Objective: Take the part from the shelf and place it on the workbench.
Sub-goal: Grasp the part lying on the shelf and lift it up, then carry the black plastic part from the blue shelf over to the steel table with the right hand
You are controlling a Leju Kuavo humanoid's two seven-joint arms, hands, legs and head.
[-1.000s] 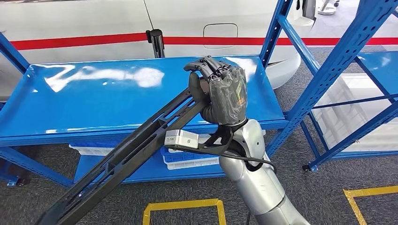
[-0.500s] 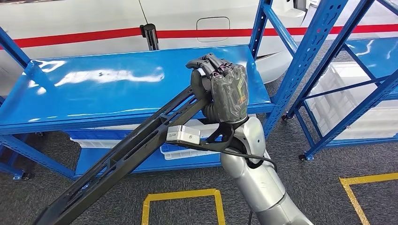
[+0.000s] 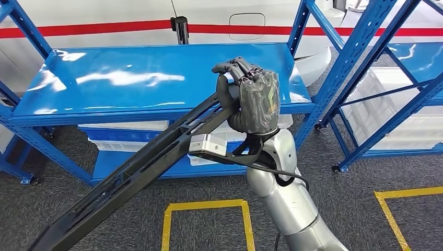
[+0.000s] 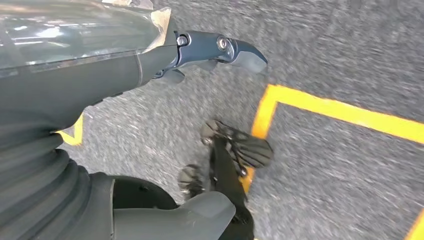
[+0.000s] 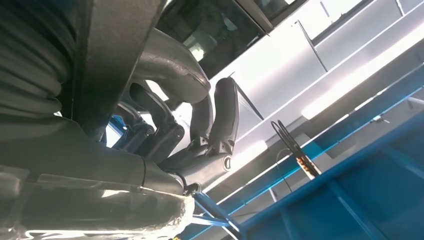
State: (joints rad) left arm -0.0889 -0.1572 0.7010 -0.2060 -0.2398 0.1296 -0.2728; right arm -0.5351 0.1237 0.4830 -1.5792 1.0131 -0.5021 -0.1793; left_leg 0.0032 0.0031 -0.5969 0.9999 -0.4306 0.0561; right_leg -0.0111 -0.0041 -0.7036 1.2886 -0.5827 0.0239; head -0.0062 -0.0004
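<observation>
- The right hand (image 3: 249, 97) is clenched around the upper end of the part (image 3: 141, 172), fingers wrapped over its top edge.
- The part is a long black bar with open slots along its length. It slants from the hand, in front of the blue shelf (image 3: 146, 78), down to the near left corner of the head view.
- The part is held clear of the shelf top, above the grey carpet (image 3: 355, 209).
- The left hand (image 4: 100, 70) hangs over the carpet beside yellow floor tape (image 4: 340, 110); it is open and empty.
- White bins (image 3: 130, 137) sit on the lower shelf level.
- A second blue rack (image 3: 397, 89) stands to the right, with a white crate (image 3: 412, 130) inside.
- A white car with a red barrier belt in front of it stands behind the shelf.
</observation>
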